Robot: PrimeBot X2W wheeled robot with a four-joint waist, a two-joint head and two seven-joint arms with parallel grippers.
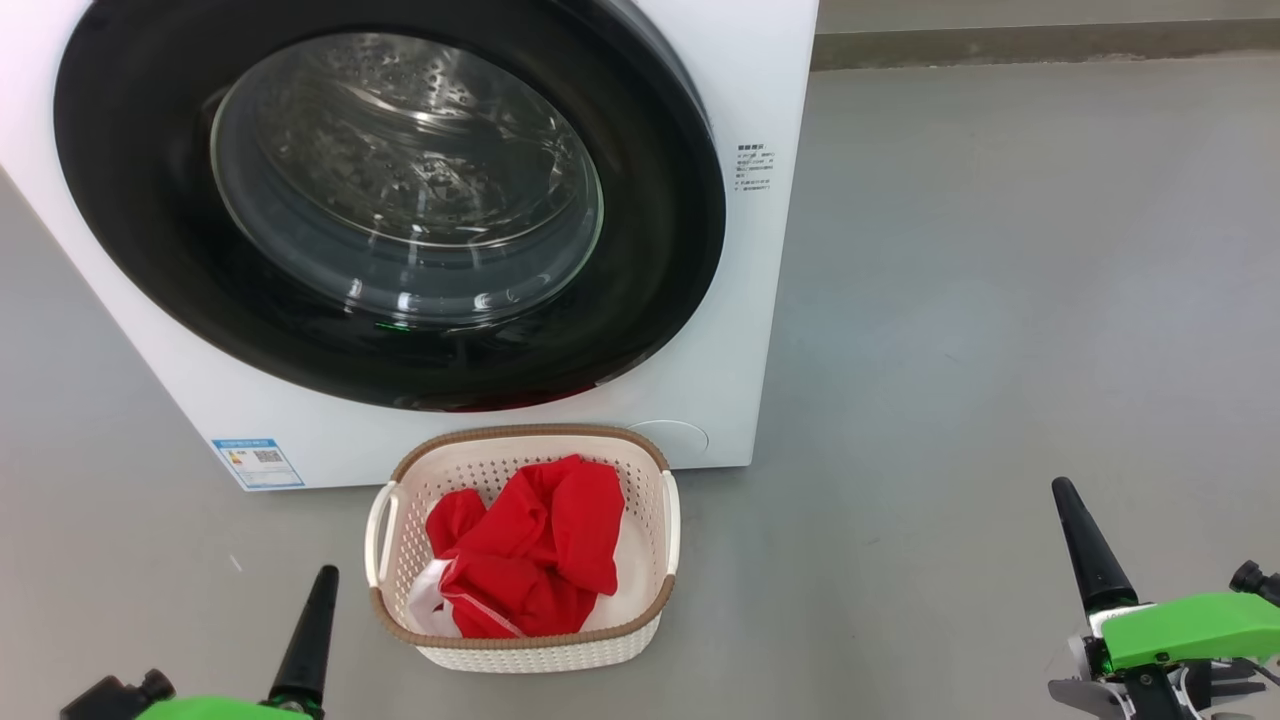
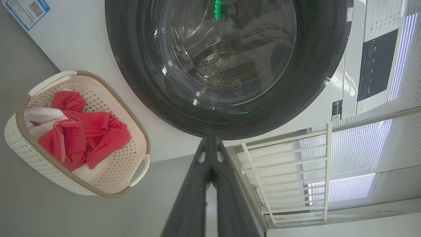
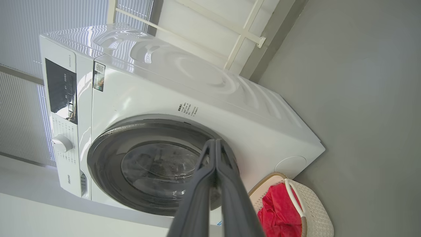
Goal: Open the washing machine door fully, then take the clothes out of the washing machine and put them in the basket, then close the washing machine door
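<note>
Cropped by the upper edge: top of the washing machine (image 1: pixel 720 400) and of its door (image 1: pixel 660 260). Too small to read: print (image 1: pixel 755 167) right of that door, blue label (image 1: pixel 257 463) at the machine's lower left. Cannot see the floor of the basket (image 1: pixel 530 655) before the machine, buried under clothes (image 1: pixel 540 550).
</note>
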